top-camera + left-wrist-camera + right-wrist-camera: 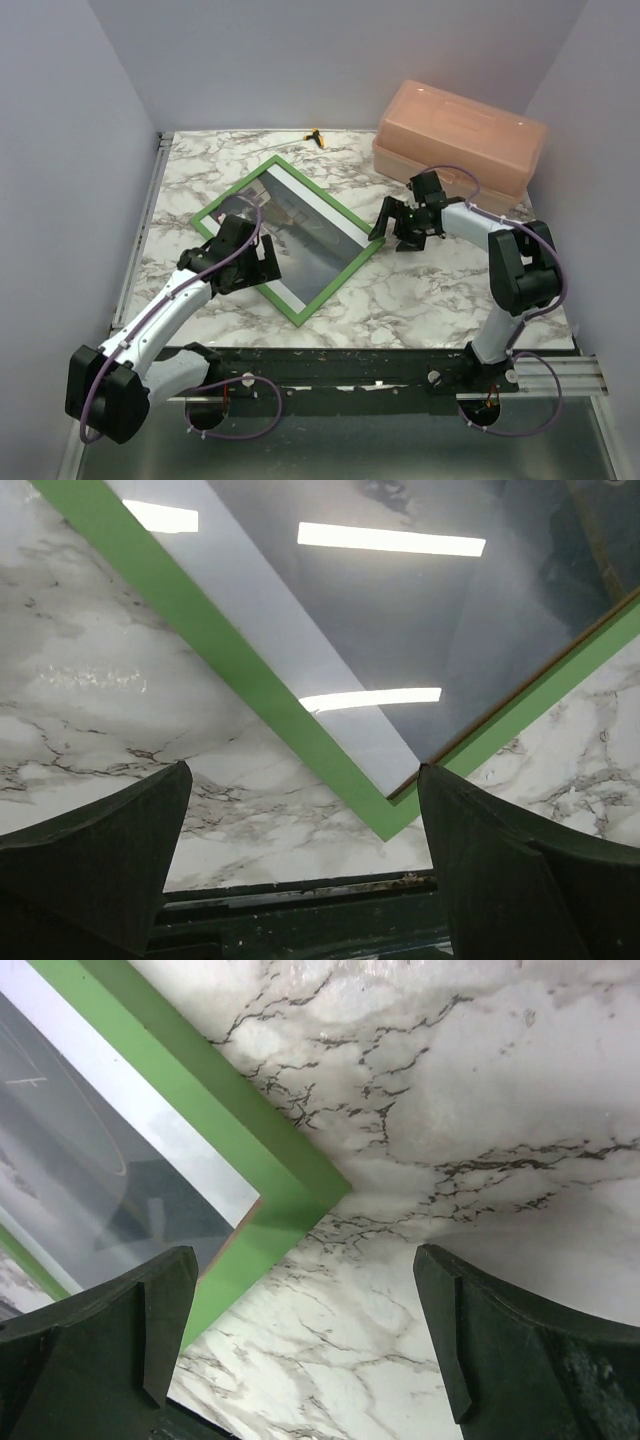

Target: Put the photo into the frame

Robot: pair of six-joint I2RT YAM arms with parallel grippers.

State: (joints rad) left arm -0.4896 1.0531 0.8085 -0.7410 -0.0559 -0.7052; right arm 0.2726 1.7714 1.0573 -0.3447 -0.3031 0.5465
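Observation:
The frame (pixel 328 200) lies flat on the marble table, green face up, turned like a diamond. The photo (pixel 310 245), grey with a white border, shows inside it under shiny reflections. My left gripper (pixel 262 258) is open and empty over the frame's near-left rail. In the left wrist view the frame's corner (pixel 250 680) and the photo (pixel 400 610) lie ahead of my open left gripper (pixel 300 860). My right gripper (pixel 392 228) is open and empty just right of the frame's right corner. The right wrist view shows that corner (pixel 230 1130) and the photo (pixel 80 1180) beyond my right gripper (pixel 300 1340).
A peach plastic box (pixel 460 135) with a lid stands at the back right, close behind the right arm. A small yellow and black object (pixel 317 137) lies at the back edge. Pale walls close in the table on three sides.

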